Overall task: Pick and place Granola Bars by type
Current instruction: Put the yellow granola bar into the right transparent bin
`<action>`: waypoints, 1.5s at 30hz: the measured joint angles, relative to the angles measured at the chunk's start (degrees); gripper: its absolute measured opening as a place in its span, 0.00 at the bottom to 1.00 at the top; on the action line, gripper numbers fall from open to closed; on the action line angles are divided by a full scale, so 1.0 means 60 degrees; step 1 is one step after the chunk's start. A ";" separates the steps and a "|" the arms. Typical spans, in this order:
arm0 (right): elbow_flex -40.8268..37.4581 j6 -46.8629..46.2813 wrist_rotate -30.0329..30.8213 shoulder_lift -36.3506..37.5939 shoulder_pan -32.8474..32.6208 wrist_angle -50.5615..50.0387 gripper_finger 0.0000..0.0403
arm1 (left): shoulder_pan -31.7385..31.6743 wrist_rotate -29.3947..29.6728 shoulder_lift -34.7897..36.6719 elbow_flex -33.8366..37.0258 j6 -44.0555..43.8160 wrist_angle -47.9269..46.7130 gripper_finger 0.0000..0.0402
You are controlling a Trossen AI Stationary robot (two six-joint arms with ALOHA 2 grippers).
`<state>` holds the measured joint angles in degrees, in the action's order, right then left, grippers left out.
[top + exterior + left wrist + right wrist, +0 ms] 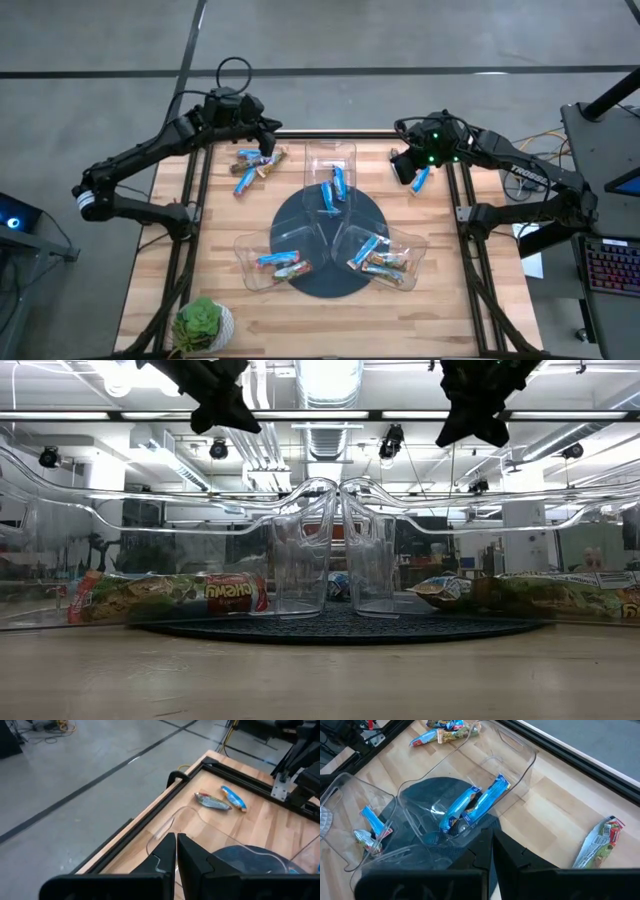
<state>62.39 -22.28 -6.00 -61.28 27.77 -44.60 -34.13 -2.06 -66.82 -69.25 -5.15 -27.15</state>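
Three clear trays stand on a dark round mat. The far tray holds blue granola bars. Mixed bars lie in the near-left tray and the near-right tray. Loose bars lie on the wood at the far left, just by my left gripper, which hangs shut and empty above them. At the far right, a blue bar and a silvery one lie below my right gripper, also shut and empty.
A potted succulent stands at the near-left corner. Black frame rails run along the table's left, right and far edges. Bare wood shows along the near edge.
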 joint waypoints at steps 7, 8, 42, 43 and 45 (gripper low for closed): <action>-0.0025 0.0000 0.0000 0.0000 0.0000 -0.0011 0.02 | 0.0000 0.0108 -0.0155 0.0014 -0.0196 -0.0074 0.00; -0.0025 0.0000 0.0000 0.0000 0.0000 -0.0011 0.02 | 0.0000 0.0108 -0.0165 0.0015 -0.0193 -0.0078 0.01; -0.0131 0.0044 0.0000 0.0000 0.0000 -0.0019 0.02 | -0.0073 0.0851 -0.2573 -0.2131 0.0189 -0.3789 0.54; -0.0135 0.0048 0.0000 0.0000 0.0000 -0.0025 0.02 | -0.0073 0.0941 -0.2748 -0.2213 0.0306 -0.3854 0.54; -0.0152 0.0065 0.0000 0.0000 0.0001 -0.0024 0.02 | -0.0073 0.1018 -0.3094 -0.2311 0.0513 -0.3933 0.54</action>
<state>61.48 -21.89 -6.00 -61.28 27.77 -44.75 -34.57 4.05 -85.38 -83.12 -2.07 -50.75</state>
